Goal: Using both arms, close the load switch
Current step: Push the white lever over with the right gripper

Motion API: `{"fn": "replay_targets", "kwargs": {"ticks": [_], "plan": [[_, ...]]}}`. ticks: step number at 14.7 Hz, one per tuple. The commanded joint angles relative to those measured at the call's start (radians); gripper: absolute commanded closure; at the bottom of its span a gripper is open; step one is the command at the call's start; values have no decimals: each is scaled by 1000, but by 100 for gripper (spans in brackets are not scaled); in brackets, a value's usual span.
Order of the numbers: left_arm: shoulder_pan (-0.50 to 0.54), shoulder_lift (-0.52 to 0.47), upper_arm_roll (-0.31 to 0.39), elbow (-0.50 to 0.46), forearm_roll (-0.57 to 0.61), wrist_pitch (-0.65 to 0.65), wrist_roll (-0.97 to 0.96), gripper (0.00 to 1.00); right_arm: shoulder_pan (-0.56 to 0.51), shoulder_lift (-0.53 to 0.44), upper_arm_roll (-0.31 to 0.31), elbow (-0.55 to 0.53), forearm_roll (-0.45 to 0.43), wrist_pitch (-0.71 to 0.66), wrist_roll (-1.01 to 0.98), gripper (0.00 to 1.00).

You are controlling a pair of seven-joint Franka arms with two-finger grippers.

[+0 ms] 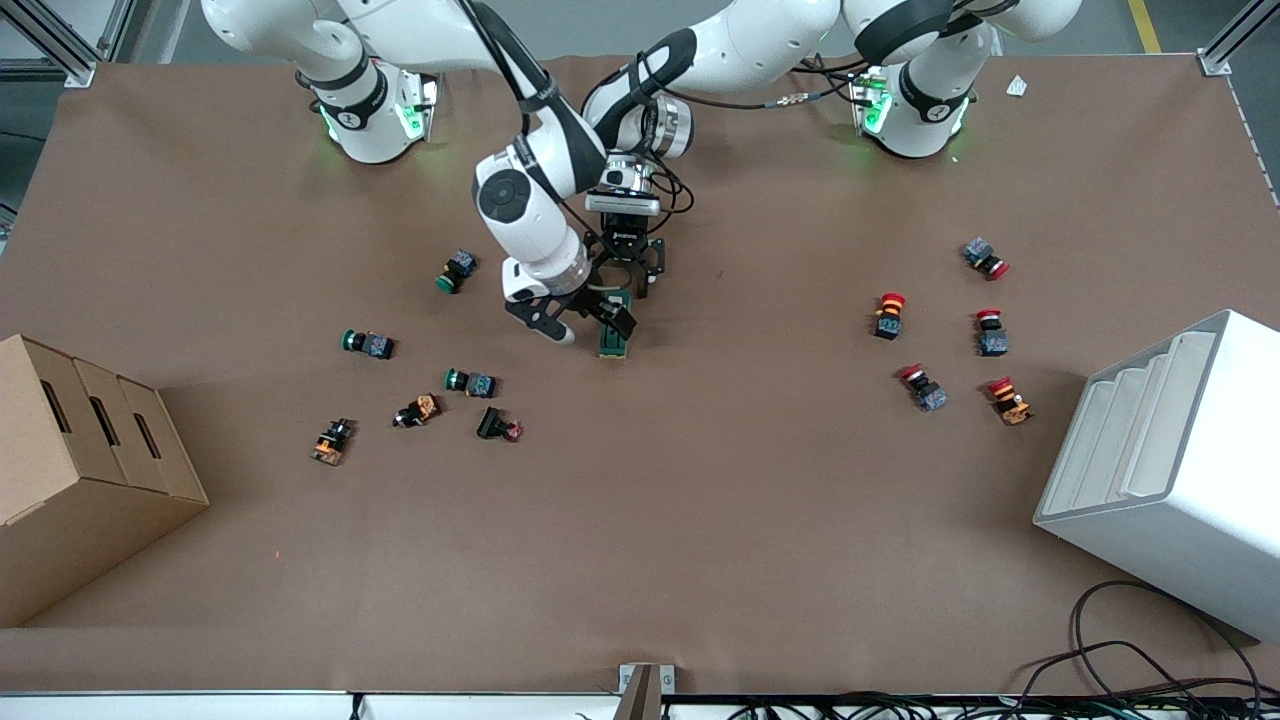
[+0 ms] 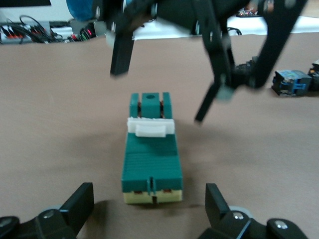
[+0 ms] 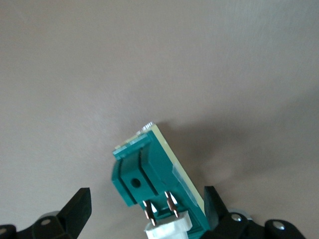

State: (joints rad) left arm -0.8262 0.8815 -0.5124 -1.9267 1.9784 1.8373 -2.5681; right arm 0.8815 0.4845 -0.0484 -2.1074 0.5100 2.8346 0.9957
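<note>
Your load switch point(image 2: 152, 149) reads dark green on top, ridged in fine lines, with a white handle piece point(image 2: 151, 127) across it and a cream base edge showing. In the right wrist view you get copper-coloured pins point(image 3: 159, 206) on that green body. Both grippers, left point(image 2: 149, 211) and right point(image 1: 583, 325), are black, on white arms point(image 1: 530, 200) banded in black, bases glowing green. You're on a plain brown table point(image 1: 700, 500). Scattered buttons show green caps point(image 1: 352, 340) toward the right arm's end, red caps point(image 1: 892, 300) toward the left arm's. There's a tan cardboard box point(image 1: 80, 470) and a white tray point(image 1: 1180, 450).
</note>
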Motion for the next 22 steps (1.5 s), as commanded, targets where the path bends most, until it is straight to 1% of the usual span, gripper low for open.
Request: {"fn": "replay_targets", "kwargs": {"ticks": [1,6,9,13,18,22], "plan": [[-16,10,20,-6,31,-27,-21,1,36,2,-10,-5,38,14,6,0],[-27,22,20,0,31,-30,-24,1,70,3,-10,-5,45,14,34,0],[-30,25,37,2,31,-32,-24,1,76,3,-10,-2,45,15,46,0],[-40,25,43,0,34,-32,-18,1,77,3,-11,21,79,22,46,0],[-44,39,45,2,36,-32,-11,1,62,32,-13,73,79,22,41,0],[-45,40,45,0,34,-30,-1,1,19,31,-14,101,78,14,27,0]]}}
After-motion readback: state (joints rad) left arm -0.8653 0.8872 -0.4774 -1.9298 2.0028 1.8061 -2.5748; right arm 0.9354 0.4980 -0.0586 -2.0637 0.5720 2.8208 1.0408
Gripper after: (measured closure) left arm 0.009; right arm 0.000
